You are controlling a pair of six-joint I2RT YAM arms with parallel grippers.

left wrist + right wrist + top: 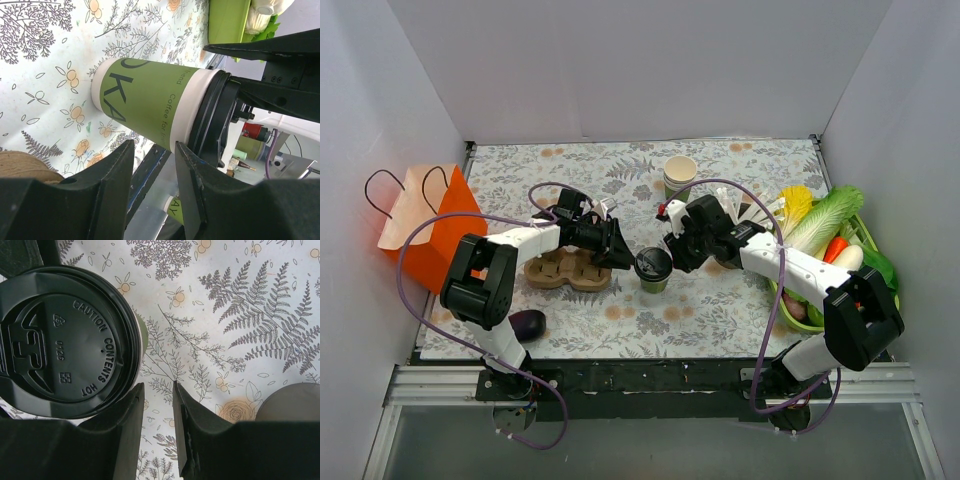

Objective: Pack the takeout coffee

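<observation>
The takeout coffee (653, 268), a green paper cup with a black lid, stands upright on the floral mat between my two grippers. My left gripper (621, 256) is just left of it, open and empty. In the left wrist view the cup (145, 102) lies just beyond the left gripper (155, 167), outside the jaws. My right gripper (678, 257) is just right of the cup, open and empty. In the right wrist view the lid (62, 340) is seen from above, to the left of the right gripper (158, 390) and touching or nearly touching its left finger.
A brown cardboard cup carrier (568, 270) lies under the left arm. An orange paper bag (428, 232) stands at the left. A stack of lidless cups (680, 174) is at the back. A green basket (873, 240) of vegetables is at the right. An eggplant (527, 323) lies front left.
</observation>
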